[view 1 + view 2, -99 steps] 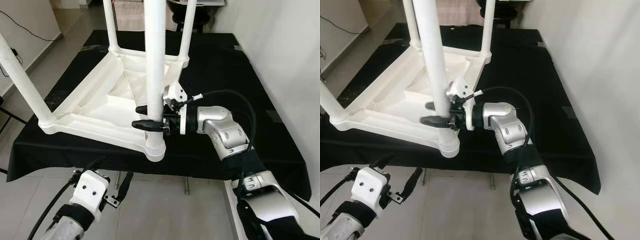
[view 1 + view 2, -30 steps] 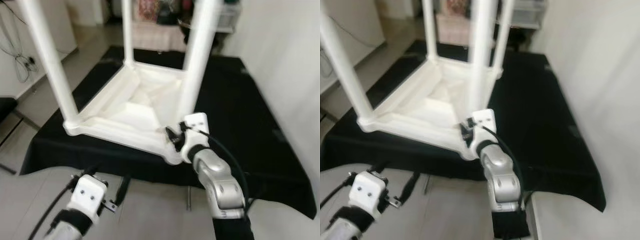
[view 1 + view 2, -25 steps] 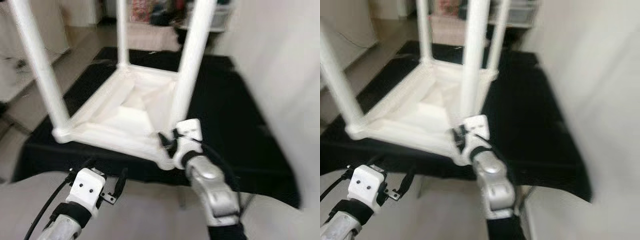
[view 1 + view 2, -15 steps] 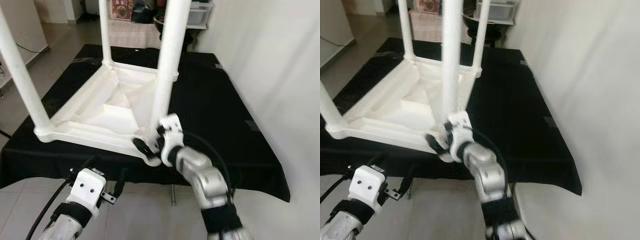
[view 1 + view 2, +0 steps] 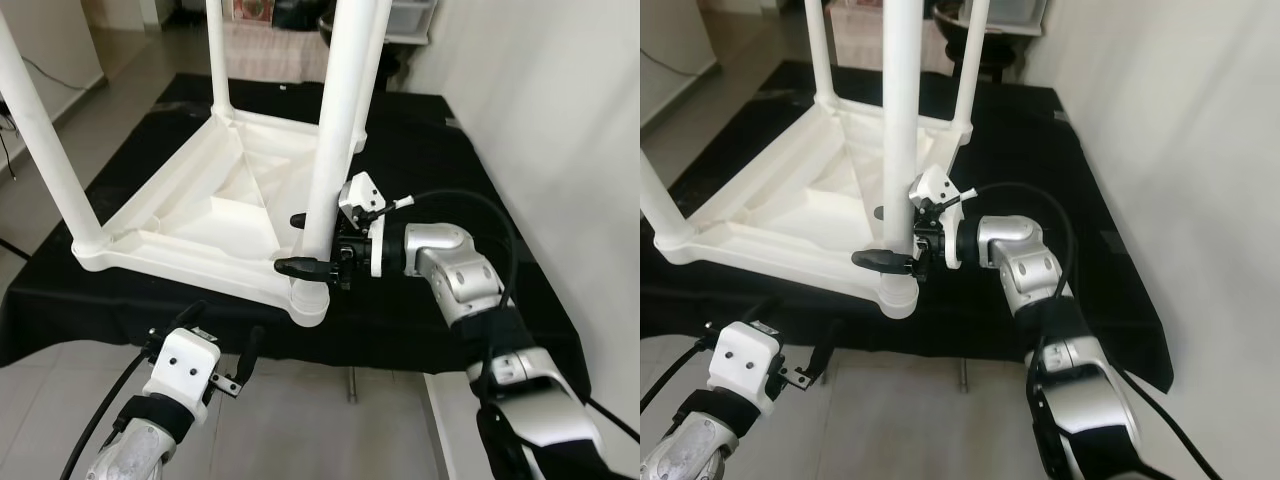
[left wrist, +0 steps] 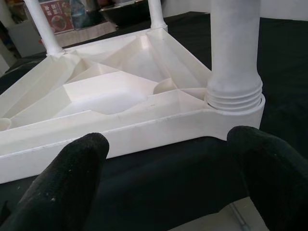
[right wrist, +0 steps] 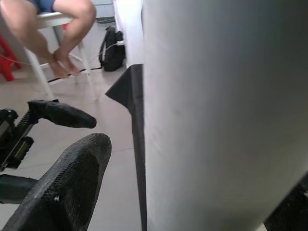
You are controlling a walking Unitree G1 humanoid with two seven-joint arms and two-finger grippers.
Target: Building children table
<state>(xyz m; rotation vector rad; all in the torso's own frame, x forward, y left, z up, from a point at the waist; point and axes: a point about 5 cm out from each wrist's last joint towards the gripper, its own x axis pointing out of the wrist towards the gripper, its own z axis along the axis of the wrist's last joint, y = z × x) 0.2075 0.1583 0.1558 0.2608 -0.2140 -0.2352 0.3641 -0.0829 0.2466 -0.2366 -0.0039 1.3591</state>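
We are working on the near leg of the white plastic children table (image 5: 200,215), which is lying upside down on the desk with the black cloth (image 5: 450,190), its four legs pointing up. Our right hand (image 5: 305,243) is reaching in from the right, forearm nearly level, and its two black fingers are standing on both sides of the thick white round leg (image 5: 335,150), just above the ribbed socket at the near corner. Whether they are already pressing it, we cannot tell. To seat the leg well, we judge it best to hold it straight and turn evenly. Our left hand (image 5: 220,345), with fingers spread and grasping nothing, is hanging low in front of the desk edge.
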